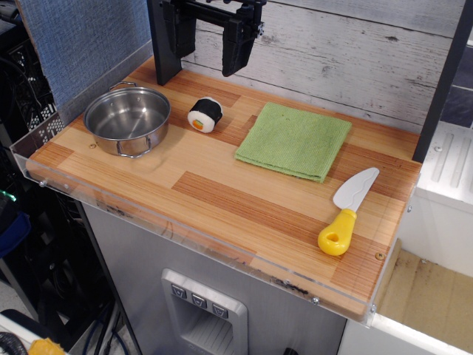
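Note:
My black gripper hangs high at the back of the wooden counter. Its two fingers point down with a wide gap, and nothing is between them. Below and slightly forward lies a toy sushi roll, white with a black wrap and an orange centre, the nearest object. A shiny metal pot stands empty at the left. A folded green cloth lies flat at centre right. A toy knife with a yellow handle and white blade rests near the front right corner.
A whitewashed plank wall backs the counter, and a blue panel closes the left side. A clear plastic lip runs along the front and left edges. A dark post stands at the right.

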Action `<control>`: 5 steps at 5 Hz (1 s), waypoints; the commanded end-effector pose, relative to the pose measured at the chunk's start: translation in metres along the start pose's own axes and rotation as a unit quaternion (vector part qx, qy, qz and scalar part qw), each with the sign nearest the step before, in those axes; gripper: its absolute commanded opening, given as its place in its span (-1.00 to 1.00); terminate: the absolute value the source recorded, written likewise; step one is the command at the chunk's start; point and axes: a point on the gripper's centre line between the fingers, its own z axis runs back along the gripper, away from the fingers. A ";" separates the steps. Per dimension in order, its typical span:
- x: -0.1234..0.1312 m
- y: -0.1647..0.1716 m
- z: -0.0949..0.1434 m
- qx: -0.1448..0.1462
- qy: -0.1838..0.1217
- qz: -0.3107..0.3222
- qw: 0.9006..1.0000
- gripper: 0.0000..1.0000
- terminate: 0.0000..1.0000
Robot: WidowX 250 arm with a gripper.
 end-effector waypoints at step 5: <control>0.045 0.071 -0.052 0.052 -0.026 0.044 0.997 1.00 -1.00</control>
